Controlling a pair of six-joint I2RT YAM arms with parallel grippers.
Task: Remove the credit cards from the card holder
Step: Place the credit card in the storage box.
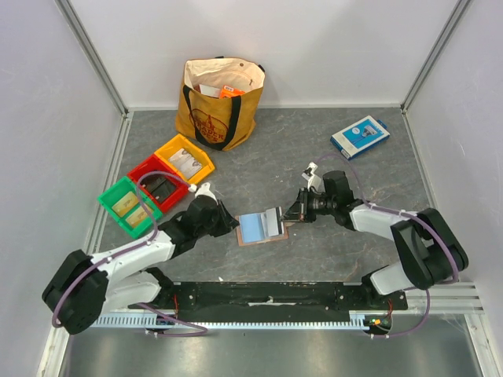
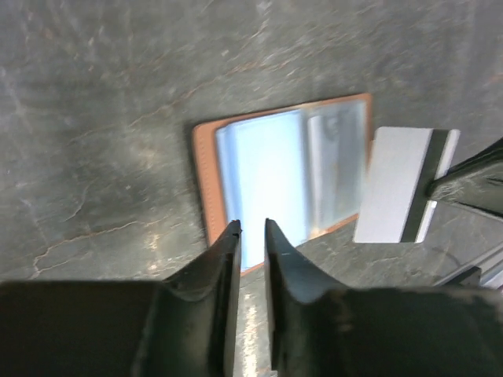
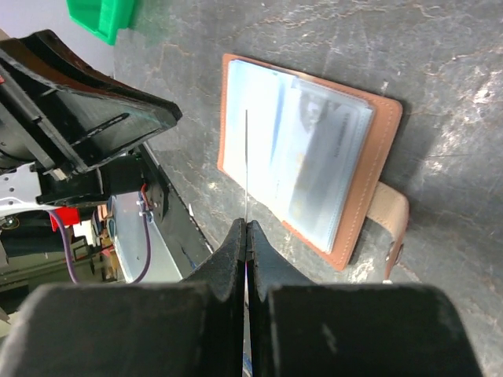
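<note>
The card holder (image 1: pixel 255 229) lies open on the table, tan leather rim with pale blue and clear sleeves; it also shows in the left wrist view (image 2: pixel 283 173) and the right wrist view (image 3: pixel 314 149), snap tab (image 3: pixel 393 224) on its right side. My right gripper (image 1: pixel 295 210) (image 3: pixel 247 226) is shut on one credit card (image 1: pixel 273 217), held on edge just above the holder's right side. The card looks pale with a dark stripe (image 2: pixel 401 184) and is edge-on in the right wrist view (image 3: pixel 246 157). My left gripper (image 1: pixel 228 224) (image 2: pixel 251 228) sits at the holder's left edge, jaws a narrow gap apart, empty.
A tan tote bag (image 1: pixel 218 102) stands at the back. A blue-and-white flat box (image 1: pixel 359 136) lies at the back right. Yellow (image 1: pixel 183 159), red (image 1: pixel 159 182) and green (image 1: pixel 130 206) bins sit in a row at the left, beside the left arm.
</note>
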